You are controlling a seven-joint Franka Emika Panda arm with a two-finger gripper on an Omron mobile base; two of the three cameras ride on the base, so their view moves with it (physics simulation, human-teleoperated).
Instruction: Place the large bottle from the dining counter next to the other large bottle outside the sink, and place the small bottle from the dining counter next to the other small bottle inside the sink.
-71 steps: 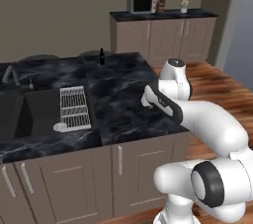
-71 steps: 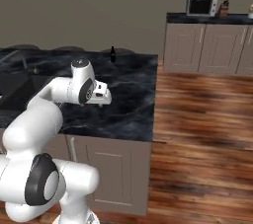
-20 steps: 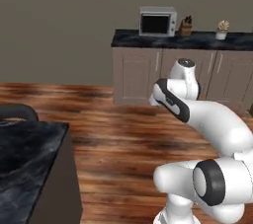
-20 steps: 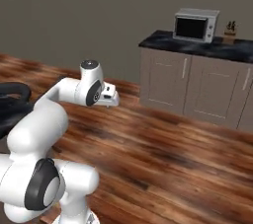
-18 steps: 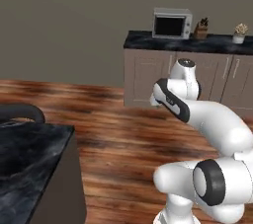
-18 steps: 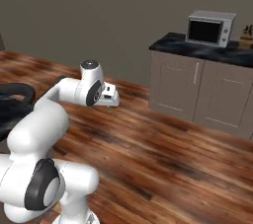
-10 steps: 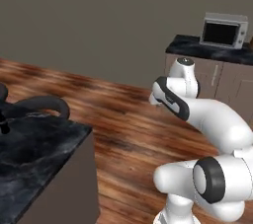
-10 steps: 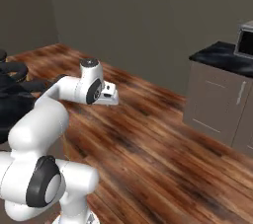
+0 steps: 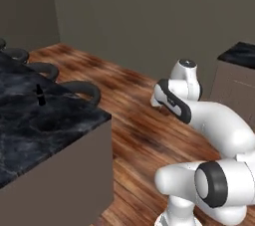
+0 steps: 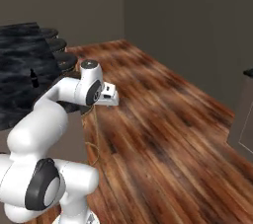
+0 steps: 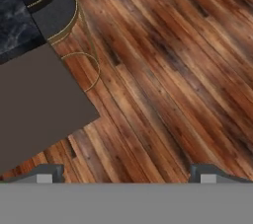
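Observation:
The small bottle [image 9: 40,94], tiny and all black, stands upright on the dining counter [image 9: 30,130], a black marble top with white veins, near its far edge. In the right base view the small bottle [image 10: 33,77] sits on the dining counter [image 10: 17,53] to the left of my arm. My gripper [image 10: 112,98] hangs over the wooden floor beyond the counter's end, well apart from the bottle. In the hand view my gripper [image 11: 126,174] is open, with its fingertips [image 11: 47,173] wide apart and nothing between them. The sink and the large bottles are out of view.
Dark round stools [image 9: 82,88] line the far side of the counter, and one stool [image 11: 54,11] shows beside the counter's taupe base [image 11: 39,104]. Wooden floor [image 10: 168,119] stretches to the right. A cabinet with a dark top [image 9: 239,65] stands at the far right.
The whole picture has swung as the base turned: the wall cabinets and microwave slid off to the right, and the dining counter with the small bottle came in at the left. The gripper stayed open.

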